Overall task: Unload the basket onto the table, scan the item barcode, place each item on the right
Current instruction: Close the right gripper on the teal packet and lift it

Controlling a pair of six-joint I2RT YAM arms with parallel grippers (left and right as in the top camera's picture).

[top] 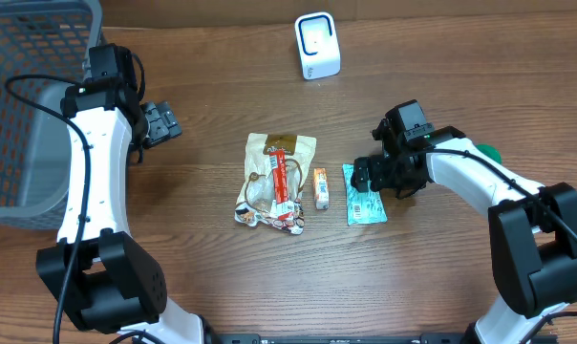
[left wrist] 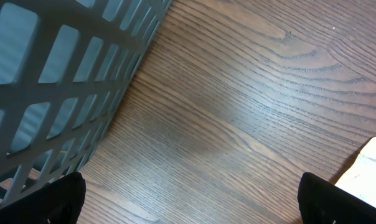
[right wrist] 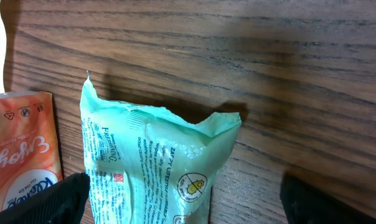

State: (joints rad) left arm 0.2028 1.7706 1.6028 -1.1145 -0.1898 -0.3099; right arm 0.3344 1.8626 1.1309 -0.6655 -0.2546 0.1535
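The basket [top: 21,96] is shown most fully overhead. In the left wrist view its mesh wall is seen close beside the left gripper [top: 162,122], whose jaws are spread wide over bare wood. The packet [right wrist: 157,155] is framed beneath the right gripper [top: 373,178], equally wide; its print is legible only there. The scanner [top: 317,45] stands well ahead.

You looked straight down from overhead on the tabletop [top: 441,57], from far enough to take in the whole working area. Your left wrist camera faced down, high over bare wood beside the grey basket [left wrist: 57,81], which the overhead showed toward the far left corner. Your right wrist camera hung low over the green packet [right wrist: 150,162] and orange packet [right wrist: 23,155], both also visible mid-tabletop from above.
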